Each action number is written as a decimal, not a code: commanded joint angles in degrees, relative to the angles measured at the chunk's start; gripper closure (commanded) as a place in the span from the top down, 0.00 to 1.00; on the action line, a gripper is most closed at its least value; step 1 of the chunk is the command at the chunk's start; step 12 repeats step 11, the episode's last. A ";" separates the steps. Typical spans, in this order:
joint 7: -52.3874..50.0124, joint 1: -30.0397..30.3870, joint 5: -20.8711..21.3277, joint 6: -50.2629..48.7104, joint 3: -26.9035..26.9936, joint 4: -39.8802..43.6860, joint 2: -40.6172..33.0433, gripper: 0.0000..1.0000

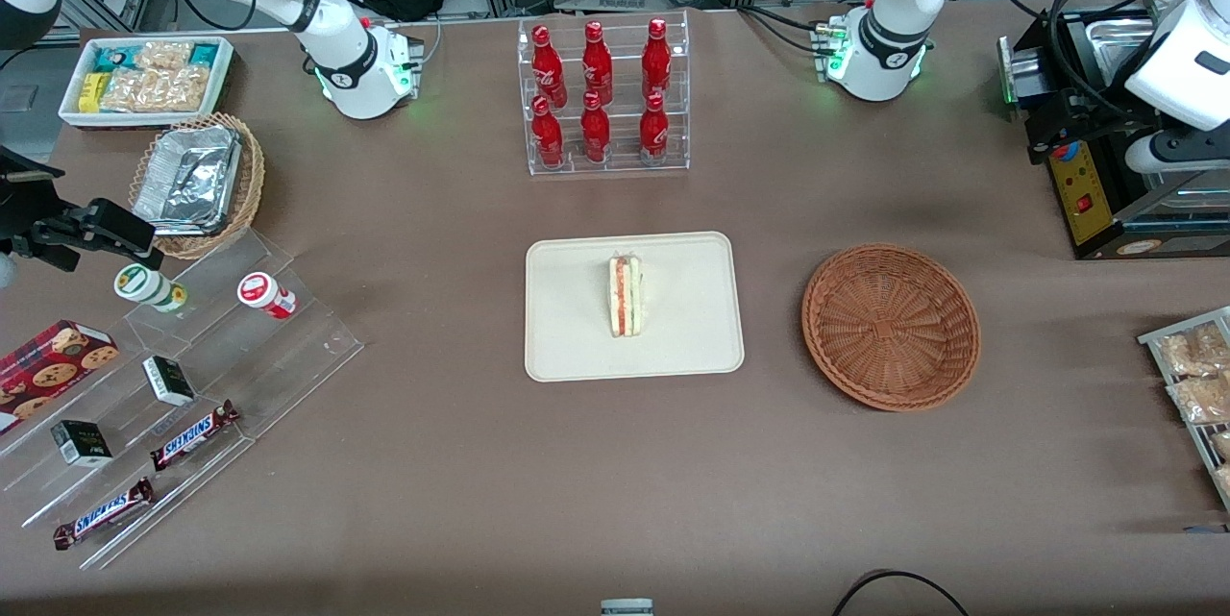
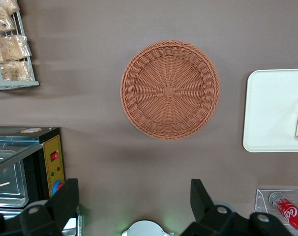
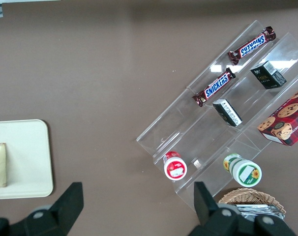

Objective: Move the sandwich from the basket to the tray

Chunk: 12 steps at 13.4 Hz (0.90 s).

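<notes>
On the tray (image 1: 577,347), nearest the front camera, the sandwich (image 1: 626,295) stands on edge; it looks light and soft, best held gently across its bread faces. Right of the tray, the basket (image 1: 891,325) lies empty, and the gripper (image 2: 134,206) hangs high above it, spread wide and empty.

"SNICKERS" reads in white-edged blue letters on two brown candy bar wrappers (image 3: 251,45) (image 3: 214,87) lying on the clear acrylic stepped shelf (image 3: 198,123), one at the other's two o'clock; "Coca-Cola" is also legible, on a red bottle.
</notes>
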 commanded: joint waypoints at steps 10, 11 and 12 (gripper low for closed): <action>1.04 -0.43 -3.27 -0.48 2.04 2.48 2.07 1.00; 1.04 -0.43 -3.10 -0.56 2.13 3.01 2.15 1.00; 1.04 -0.43 -3.10 -0.56 2.13 3.01 2.15 1.00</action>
